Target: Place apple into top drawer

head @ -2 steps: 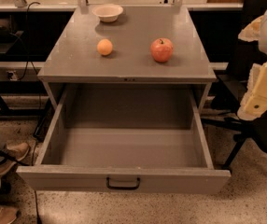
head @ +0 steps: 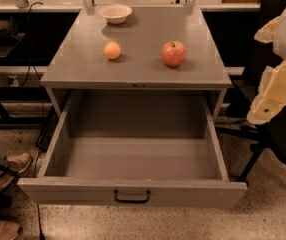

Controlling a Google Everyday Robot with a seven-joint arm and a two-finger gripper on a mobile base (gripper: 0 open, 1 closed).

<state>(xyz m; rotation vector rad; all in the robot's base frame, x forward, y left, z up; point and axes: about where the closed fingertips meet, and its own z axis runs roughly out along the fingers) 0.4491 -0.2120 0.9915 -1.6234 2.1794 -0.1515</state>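
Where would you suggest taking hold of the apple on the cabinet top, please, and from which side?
Grip the apple across its widest middle, coming down from above: it sits upright, stem up, on the flat cabinet top, with the orange well apart on its left. The end effector is off the cabinet's right edge, so a slightly right-leaning approach looks shortest.

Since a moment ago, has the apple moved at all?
No. The apple sits right of the orange on the cabinet top as before; the gripper hangs at the right edge.
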